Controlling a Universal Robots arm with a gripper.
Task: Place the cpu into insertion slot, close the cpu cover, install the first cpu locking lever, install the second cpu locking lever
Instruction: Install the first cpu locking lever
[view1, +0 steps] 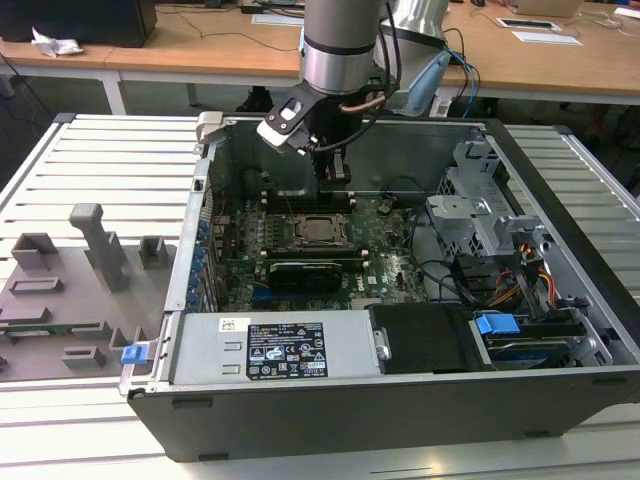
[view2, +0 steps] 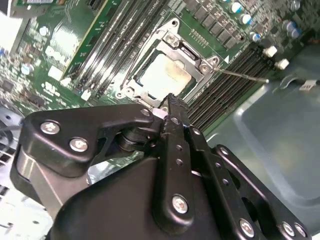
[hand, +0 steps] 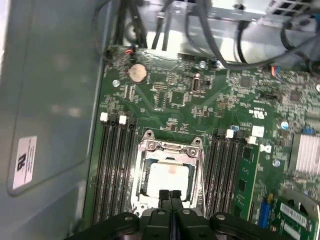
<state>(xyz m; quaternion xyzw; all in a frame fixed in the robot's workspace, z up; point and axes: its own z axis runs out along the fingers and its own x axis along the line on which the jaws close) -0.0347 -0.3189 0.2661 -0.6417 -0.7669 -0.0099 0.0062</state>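
The cpu (view1: 318, 230) lies flat in the insertion slot (view1: 297, 222) on the green motherboard, its silver top showing in both wrist views (view2: 162, 75) (hand: 169, 177). The cpu cover (hand: 170, 148) is down as a metal frame around the chip (view2: 192, 54). A thin metal locking lever (view2: 245, 76) sticks out from one socket corner across the memory slots. My gripper (view1: 335, 172) hangs just above the socket's far edge in the exterior view. Its black fingertips (hand: 170, 195) are shut together with nothing between them, close over the chip's edge (view2: 169, 102).
The open computer case (view1: 560, 250) walls in the board on all sides. A long black card (view1: 305, 272) lies in front of the socket, memory slots (hand: 115, 165) flank it, and a drive cage with cables (view1: 480, 215) stands on the exterior view's right. Grey fixtures (view1: 90, 260) sit outside.
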